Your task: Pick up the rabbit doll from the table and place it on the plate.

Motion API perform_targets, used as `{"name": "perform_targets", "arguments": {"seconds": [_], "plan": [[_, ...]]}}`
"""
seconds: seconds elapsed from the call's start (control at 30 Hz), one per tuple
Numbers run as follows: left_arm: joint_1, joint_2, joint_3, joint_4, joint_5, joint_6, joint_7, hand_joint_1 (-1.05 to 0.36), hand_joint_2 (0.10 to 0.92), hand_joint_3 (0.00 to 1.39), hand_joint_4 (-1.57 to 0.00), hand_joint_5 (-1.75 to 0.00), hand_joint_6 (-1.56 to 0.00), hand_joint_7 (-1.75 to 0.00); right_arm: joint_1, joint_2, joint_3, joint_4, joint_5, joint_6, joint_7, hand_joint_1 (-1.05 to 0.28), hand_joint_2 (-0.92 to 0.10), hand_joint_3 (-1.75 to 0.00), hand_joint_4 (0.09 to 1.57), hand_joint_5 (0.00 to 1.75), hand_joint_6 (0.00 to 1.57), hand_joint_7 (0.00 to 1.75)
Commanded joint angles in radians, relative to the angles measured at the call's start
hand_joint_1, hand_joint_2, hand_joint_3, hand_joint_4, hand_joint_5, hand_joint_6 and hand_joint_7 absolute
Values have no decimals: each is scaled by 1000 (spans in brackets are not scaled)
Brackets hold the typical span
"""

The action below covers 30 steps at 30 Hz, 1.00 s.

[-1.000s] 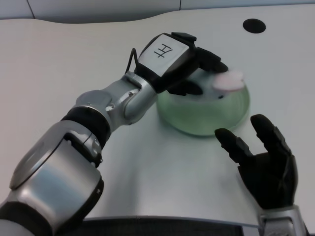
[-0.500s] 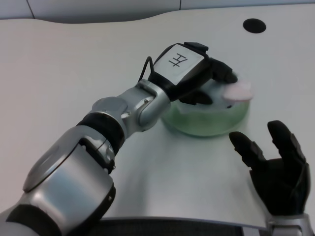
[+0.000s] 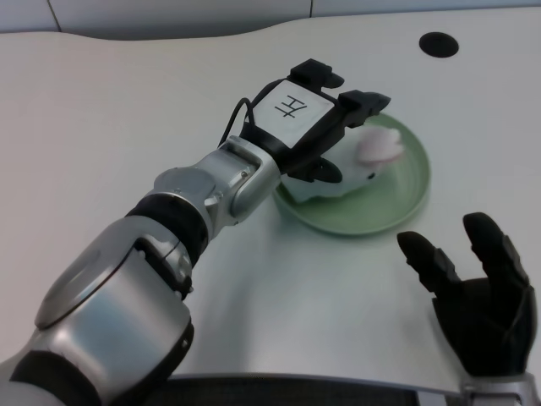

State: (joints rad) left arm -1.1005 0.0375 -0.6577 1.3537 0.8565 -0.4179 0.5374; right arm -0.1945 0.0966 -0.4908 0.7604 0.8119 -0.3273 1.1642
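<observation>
One head view only. Left hand [image 3: 325, 127] has a white back plate with a black glyph, not legible as text. Its black fingers [image 3: 365, 103] are spread over the rabbit doll [image 3: 359, 165]; grip contact can't be confirmed. The soft white-and-pink doll lies on the round, glossy green plate [image 3: 406, 199]. Orientation unclear.

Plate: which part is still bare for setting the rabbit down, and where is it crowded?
The plate shows bare green along its right and near rim, toward the waiting right hand. Its left and far part is crowded: the rabbit doll sits there with the left hand over it. Whether the fingers grip it cannot be told.
</observation>
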Motion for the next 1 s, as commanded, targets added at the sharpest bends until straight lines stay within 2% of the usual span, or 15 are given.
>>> {"name": "perform_targets", "arguments": {"seconds": [0.03,0.07,0.17,0.27,0.37,0.5,0.53,0.6,0.73,0.8,0.83,0.9,0.93,1.0], "plan": [[7,8,-2,-1,-4,-1,-8,-550,860,0,-69,-378,-349,0,34,82,8,-3,5,6,-3,-803,-921,-136,937,4,877,2],[8,12,-1,-2,-6,-2,-10,-660,884,10,-64,-375,-313,-7,30,82,8,1,5,6,-3,-802,-921,-133,941,6,883,4],[15,16,10,-3,-19,-14,-10,-748,905,23,-66,-373,-292,-11,26,82,9,8,3,3,0,-800,-921,-130,942,6,885,5],[33,15,63,-4,-79,-61,-43,-849,919,151,-75,-365,-280,-3,25,82,11,9,2,7,-6,-800,-921,-128,947,8,890,6],[55,7,149,-8,-179,-111,-131,-892,921,203,-73,-347,-277,-2,20,78,12,17,0,6,0,-799,-921,-130,947,7,886,3],[86,-1,250,-16,-296,-167,-232,-928,921,281,-63,-334,-271,-2,16,78,18,17,-8,9,-24,-806,-921,-119,968,15,904,9],[93,-2,269,-19,-317,-177,-250,-917,921,369,-61,-334,-244,-13,14,77,19,18,-11,8,-27,-807,-921,-121,962,12,903,8],[100,-3,291,-23,-340,-188,-273,-908,921,451,-59,-336,-221,-21,13,76,20,19,-15,6,-31,-808,-921,-125,958,9,902,6],[101,-3,298,-25,-344,-189,-285,-905,921,475,-58,-337,-216,-22,13,77,19,17,-18,7,-32,-808,-921,-131,957,7,902,5],[162,5,411,-54,-484,-256,-391,-851,921,503,-75,-340,-221,-21,-29,64,19,76,-36,8,-61,-818,-921,-121,957,7,911,8],[182,7,450,-65,-532,-277,-432,-833,921,514,-83,-340,-223,-21,-43,60,18,96,-42,7,-69,-822,-921,-116,959,8,917,10],[197,8,480,-76,-570,-290,-475,-820,921,524,-91,-339,-225,-20,-54,56,17,113,-46,4,-74,-826,-921,-110,961,8,921,10],[225,-2,548,-86,-664,-294,-575,-818,921,526,-93,-338,-226,-20,-65,52,17,130,-52,2,-79,-827,-921,-109,961,8,922,10],[262,-16,639,-100,-789,-297,-715,-757,921,459,-143,-325,-255,-24,-81,47,16,155,-59,-3,-84,-825,-921,-112,965,10,927,11]]}}
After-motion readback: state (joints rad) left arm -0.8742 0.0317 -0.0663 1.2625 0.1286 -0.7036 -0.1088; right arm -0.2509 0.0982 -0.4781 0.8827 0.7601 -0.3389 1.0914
